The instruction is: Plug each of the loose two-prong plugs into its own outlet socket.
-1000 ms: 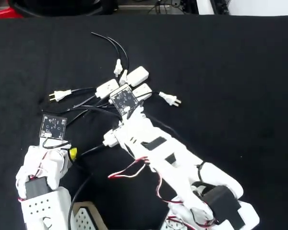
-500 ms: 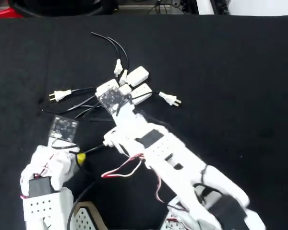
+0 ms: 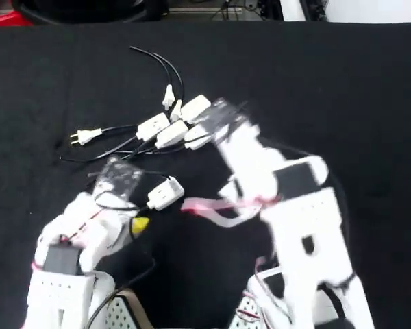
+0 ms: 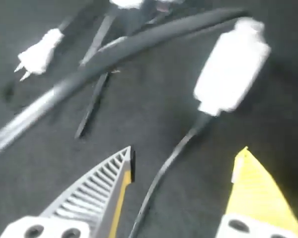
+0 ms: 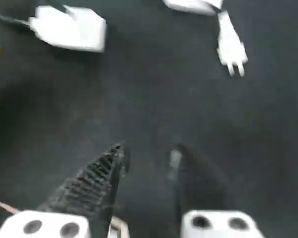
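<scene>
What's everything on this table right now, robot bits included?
Table: one, black-covered, under everything.
Outlet sockets: about five, white; a cluster mid-table, one apart near the left arm.
Two-prong plugs: at least three, white; one left of the cluster, two behind it.
Cables: several, black, running among them.
Left claw: one, yellow and grey, open, over a cable.
Right claw: one, black, open, near the cluster.

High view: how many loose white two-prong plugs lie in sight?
2. One white two-prong plug lies left of the white socket blocks, another beyond them. The white arm may hide more.
</scene>
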Robot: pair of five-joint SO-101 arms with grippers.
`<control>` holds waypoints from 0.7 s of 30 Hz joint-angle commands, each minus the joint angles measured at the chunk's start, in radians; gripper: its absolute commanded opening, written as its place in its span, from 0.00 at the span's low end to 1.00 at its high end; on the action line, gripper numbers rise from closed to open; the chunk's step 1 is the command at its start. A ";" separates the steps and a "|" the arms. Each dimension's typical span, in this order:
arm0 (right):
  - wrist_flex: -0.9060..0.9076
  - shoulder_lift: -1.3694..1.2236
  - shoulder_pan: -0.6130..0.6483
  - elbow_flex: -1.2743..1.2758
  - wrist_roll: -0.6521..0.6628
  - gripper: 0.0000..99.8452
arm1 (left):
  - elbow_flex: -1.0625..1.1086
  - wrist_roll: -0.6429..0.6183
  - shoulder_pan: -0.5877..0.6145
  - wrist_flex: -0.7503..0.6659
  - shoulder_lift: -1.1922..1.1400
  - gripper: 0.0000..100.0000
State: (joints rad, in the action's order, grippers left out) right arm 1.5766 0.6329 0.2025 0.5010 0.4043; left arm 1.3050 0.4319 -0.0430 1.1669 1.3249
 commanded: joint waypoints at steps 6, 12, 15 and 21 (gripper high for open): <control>-0.153 -0.309 -0.161 -0.047 0.015 0.06 | -0.358 0.075 -0.108 -0.198 -0.760 0.34; -0.247 -0.444 -0.160 -0.047 -0.051 0.06 | -0.552 0.038 -0.134 -0.315 -1.128 0.37; -0.281 -0.484 -0.158 -0.047 -0.061 0.06 | -0.616 -0.005 -0.133 -0.367 -1.224 0.37; -0.321 -0.515 -0.155 -0.047 -0.103 0.06 | -0.641 -0.032 -0.133 -0.411 -1.275 0.32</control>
State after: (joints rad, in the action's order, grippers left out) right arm 1.2743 0.1174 0.0537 0.5010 0.3184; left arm 0.7204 0.4104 -0.1688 0.7741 0.0514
